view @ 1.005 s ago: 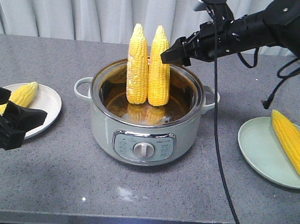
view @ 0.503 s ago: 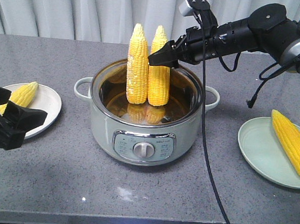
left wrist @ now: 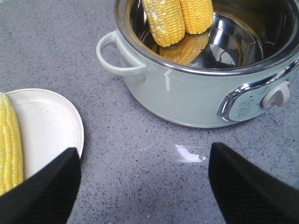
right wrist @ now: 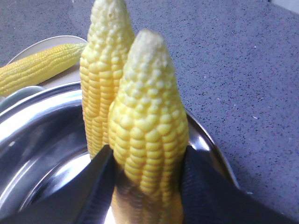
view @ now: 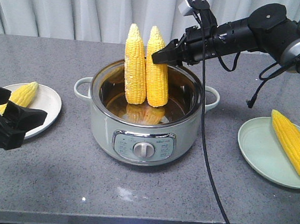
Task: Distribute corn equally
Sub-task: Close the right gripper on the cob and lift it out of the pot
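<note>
Above the pot — right arm outstretched, pincer around one cob

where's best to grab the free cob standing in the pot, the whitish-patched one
Grip the free cob on its upper half, above the pot rim, fingers across its width, coming from the robot's left. It stands upright with its base down in the pot, and the other cob, clamped by the right gripper, blocks its right side.
</note>
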`<state>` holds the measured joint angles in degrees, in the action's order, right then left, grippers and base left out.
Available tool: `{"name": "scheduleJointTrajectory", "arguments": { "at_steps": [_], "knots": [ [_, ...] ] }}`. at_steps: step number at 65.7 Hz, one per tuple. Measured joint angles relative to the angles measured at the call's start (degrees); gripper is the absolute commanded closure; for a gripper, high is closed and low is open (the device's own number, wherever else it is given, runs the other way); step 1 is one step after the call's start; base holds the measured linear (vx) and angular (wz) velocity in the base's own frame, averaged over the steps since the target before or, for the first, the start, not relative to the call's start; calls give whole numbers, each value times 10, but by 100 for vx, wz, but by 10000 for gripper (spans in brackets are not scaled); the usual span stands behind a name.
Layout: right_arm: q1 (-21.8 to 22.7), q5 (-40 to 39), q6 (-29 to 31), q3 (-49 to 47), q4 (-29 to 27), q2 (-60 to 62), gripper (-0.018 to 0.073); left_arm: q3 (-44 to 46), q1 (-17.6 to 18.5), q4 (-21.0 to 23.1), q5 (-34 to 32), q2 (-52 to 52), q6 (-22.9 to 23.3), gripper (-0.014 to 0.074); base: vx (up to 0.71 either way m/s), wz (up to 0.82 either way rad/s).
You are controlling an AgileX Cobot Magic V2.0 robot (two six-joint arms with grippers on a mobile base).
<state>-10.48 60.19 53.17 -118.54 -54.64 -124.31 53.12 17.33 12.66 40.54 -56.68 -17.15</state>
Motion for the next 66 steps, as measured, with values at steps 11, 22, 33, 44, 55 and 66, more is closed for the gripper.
{"name": "scheduleJointTrajectory", "arguments": {
  "at_steps": [11,22,33,44,55,66],
  "knots": [
    [0,-1,0,0,0,0,367,0,0,0,0,0,0,59,0,0],
    [12,9,-42,0,3,69,365,0,0,0,0,0,0,59,0,0],
    [12,21,-67,0,15,129,365,0,0,0,0,0,0,59,0,0],
    [12,30,-103,0,39,197,364,0,0,0,0,0,0,59,0,0],
    [12,24,-158,42,102,279,364,0,0,0,0,0,0,59,0,0],
    [12,-19,-166,182,121,384,364,0,0,0,0,0,0,59,0,0]
  ]
}}
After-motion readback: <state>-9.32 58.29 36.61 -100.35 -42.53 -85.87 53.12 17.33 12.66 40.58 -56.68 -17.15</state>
